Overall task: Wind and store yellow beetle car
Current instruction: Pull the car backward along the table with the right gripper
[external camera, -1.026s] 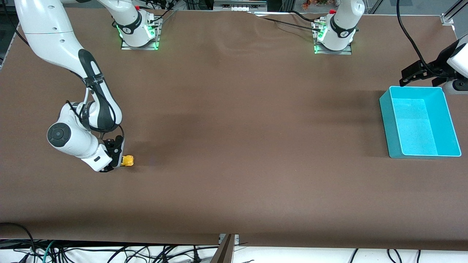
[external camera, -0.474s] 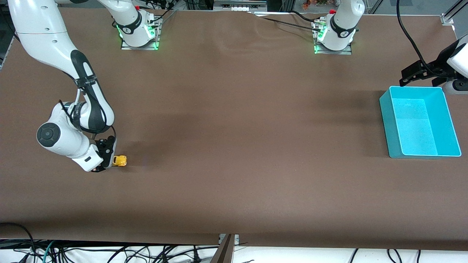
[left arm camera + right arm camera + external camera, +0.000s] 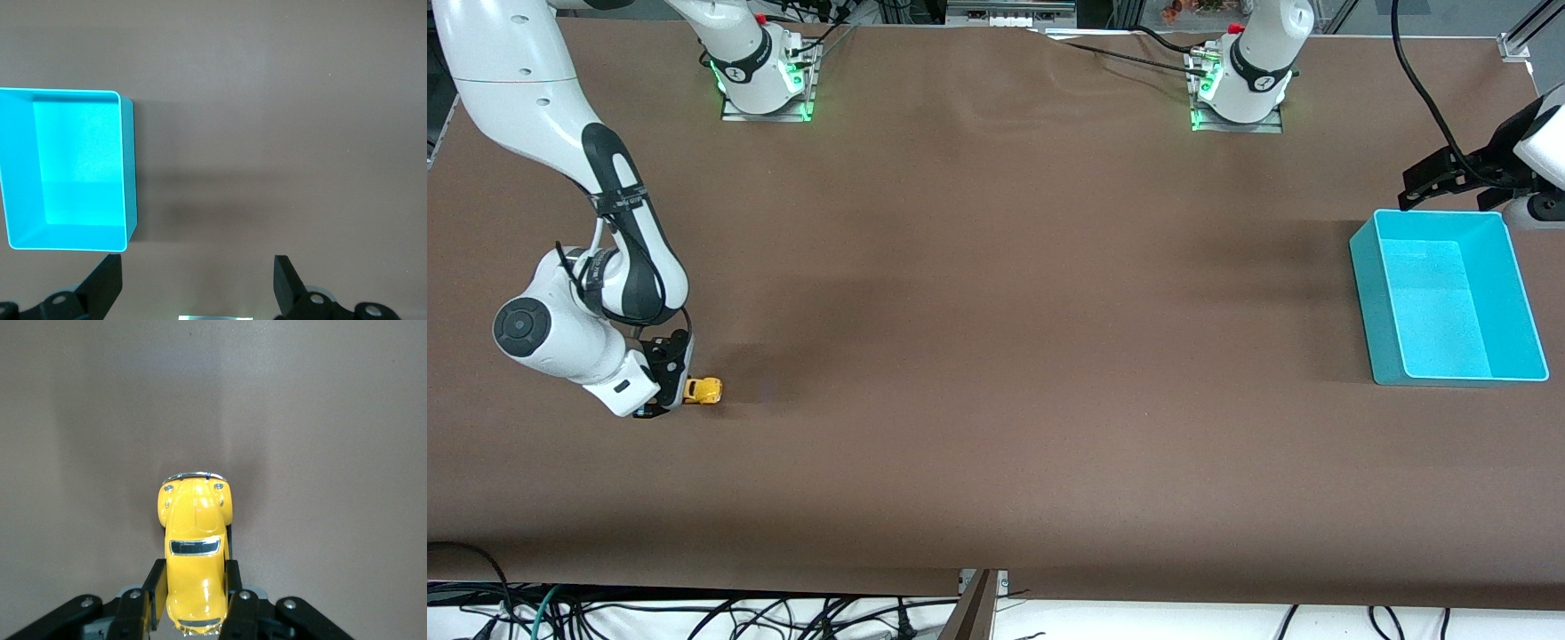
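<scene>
the car (image 3: 703, 390) sits low on the table (image 3: 996, 356) in the lower left of the front view, at the right arm's end, its wheels seemingly on the cloth. the right gripper (image 3: 665, 388) is closed on it: in the right wrist view the car (image 3: 195, 553) has a finger (image 3: 155, 593) pressed to each flank at the rear half, with the hood and headlights sticking out free.

it looks small, light and rigid, a glossy rounded shell, so likely slippery under a pinch. the flat sides by the doors, where the fingers sit, seem the best hold; the curved roof or hood would probably squirt out. the wheels must keep contact with the table if winding means dragging it back.

the bin (image 3: 1449, 298) stands at the middle right, well apart from the car. the left gripper (image 3: 197, 283) waits over the table just beside the bin (image 3: 67, 170), fingers spread wide and holding nothing.
</scene>
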